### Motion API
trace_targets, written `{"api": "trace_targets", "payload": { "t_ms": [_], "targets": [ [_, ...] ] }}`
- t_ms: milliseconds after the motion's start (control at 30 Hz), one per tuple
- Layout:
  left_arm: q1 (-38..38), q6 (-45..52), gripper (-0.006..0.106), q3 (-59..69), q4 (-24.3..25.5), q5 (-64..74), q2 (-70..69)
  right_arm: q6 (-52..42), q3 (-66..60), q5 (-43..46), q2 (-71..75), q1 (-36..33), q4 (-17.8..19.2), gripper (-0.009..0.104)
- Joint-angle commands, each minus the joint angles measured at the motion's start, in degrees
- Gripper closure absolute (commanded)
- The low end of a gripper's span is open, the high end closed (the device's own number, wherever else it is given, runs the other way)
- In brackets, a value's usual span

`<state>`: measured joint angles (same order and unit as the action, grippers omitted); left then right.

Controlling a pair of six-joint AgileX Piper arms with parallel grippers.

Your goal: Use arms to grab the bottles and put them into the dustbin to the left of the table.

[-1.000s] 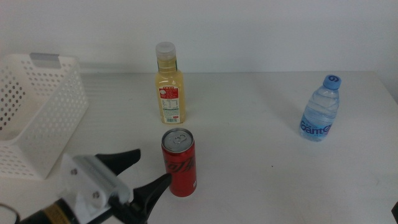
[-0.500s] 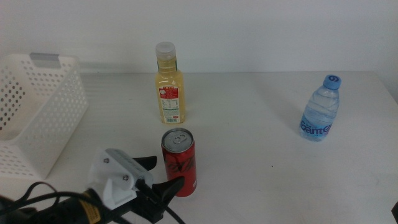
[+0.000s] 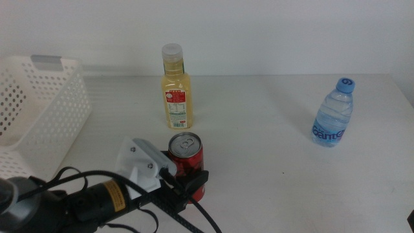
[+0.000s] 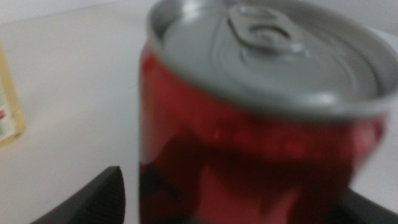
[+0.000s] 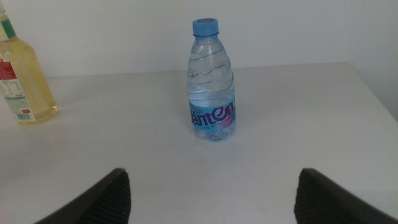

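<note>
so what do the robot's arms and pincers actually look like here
The left pincer has two dark, flat-sided jaws on a white plastic housing with screws. Behind it is a black wrist carrying a yellow label and thick black cables. The right pincer shows only two dark, rounded jaw tips in its wrist view.

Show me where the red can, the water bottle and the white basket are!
red can (image 3: 189, 144), middle view, on its silver top.
water bottle (image 5: 211, 93), right wrist view, on its clear body.
white basket (image 3: 61, 110), middle view, on its holey side wall.
</note>
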<state>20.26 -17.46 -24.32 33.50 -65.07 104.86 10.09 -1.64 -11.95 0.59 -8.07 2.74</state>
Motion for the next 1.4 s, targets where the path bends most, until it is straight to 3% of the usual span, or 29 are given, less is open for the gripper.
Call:
{"api": "trace_targets", "payload": {
  "t_ms": [0, 333, 500, 567, 600, 700, 933, 1133, 1367],
  "targets": [
    [0.23, -1.84, 0.018, -2.42, 0.94, -8.92, -1.1, -0.39, 0.46, 4.57, 1.54, 0.31, 0.58, 0.023],
    [0.23, -4.69, 0.023, -6.54, 3.68, -7.44, 2.18, -0.39, 0.46, 4.57, 1.54, 0.31, 0.58, 0.023],
    [0.23, -4.94, 0.054, -6.54, 3.67, -6.28, 2.68, -0.39, 0.46, 4.57, 1.54, 0.31, 0.58, 0.023],
    [0.23, -5.0, 0.071, -6.54, 3.9, -6.34, 2.68, -0.39, 0.46, 4.57, 1.54, 0.31, 0.58, 0.023],
    [0.23, -5.0, 0.084, -6.54, 5.12, -6.29, 2.68, -0.39, 0.46, 4.57, 1.54, 0.31, 0.58, 0.023],
    [0.23, -5.0, 0.1, -6.54, 5.62, -6.29, 2.68, -0.39, 0.46, 4.57, 1.54, 0.31, 0.58, 0.023],
    [0.23, -5.1, 0.102, -6.2, 5.93, -10.3, 2.25, -0.39, 0.46, 4.57, 1.54, 0.31, 0.58, 0.023],
    [0.16, -16.97, 0.102, -6.2, 5.65, -9.68, -0.28, -0.39, 0.46, 4.57, 1.54, 0.31, 0.58, 0.023],
    [0.16, -17.06, 0.102, -6.26, 6.08, -5.64, -5.61, -0.39, 0.46, 4.57, 1.54, 0.31, 0.58, 0.023]
  ]
}}
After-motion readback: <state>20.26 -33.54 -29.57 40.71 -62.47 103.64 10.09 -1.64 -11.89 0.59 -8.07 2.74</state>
